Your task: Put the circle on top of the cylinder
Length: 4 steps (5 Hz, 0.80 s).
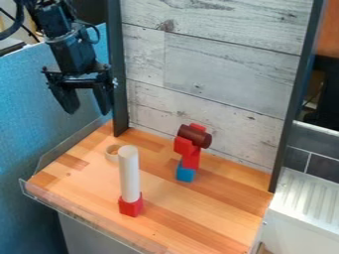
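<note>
Upper left, the tool [88, 110] hangs released, empty! Below, on the worktop's [222, 216] left side, the wooden ring [108, 155] sits just beyond the white cylinder [130, 176]; one careless brush could topple that tall post off its small red block [131, 206]. The cylinder masks the ring's right edge, so contact's unclear.

Below the gripper [87, 110], a wooden bench [215, 211] is noted; a ring [110, 157] is seated nearest the gripper, a red block [130, 206] and a blue block [185, 173] farther off.
</note>
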### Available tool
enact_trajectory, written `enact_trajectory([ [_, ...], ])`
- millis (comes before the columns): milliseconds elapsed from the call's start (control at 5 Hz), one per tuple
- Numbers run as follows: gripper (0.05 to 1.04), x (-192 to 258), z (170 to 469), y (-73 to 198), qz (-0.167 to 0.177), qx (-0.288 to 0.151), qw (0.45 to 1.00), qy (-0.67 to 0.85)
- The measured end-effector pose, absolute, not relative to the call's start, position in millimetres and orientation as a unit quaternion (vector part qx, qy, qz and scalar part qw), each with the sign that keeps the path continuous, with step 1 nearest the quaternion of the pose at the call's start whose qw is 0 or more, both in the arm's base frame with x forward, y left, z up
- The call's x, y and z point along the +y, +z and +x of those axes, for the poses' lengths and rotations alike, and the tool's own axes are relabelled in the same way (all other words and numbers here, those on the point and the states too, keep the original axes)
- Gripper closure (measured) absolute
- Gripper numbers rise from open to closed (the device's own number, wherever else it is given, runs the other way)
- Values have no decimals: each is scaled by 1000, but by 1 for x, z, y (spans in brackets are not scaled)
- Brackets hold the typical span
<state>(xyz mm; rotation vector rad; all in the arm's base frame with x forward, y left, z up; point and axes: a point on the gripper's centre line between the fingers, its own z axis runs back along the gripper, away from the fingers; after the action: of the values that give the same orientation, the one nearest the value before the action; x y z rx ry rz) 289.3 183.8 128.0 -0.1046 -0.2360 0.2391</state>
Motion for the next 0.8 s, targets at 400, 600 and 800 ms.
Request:
enact_trajectory([
  [400,82,190,297,110,-61,-102,983,143],
  [600,82,198,312,107,-54,-111,980,158],
  [800,82,205,333,92,-39,-113,977,175],
])
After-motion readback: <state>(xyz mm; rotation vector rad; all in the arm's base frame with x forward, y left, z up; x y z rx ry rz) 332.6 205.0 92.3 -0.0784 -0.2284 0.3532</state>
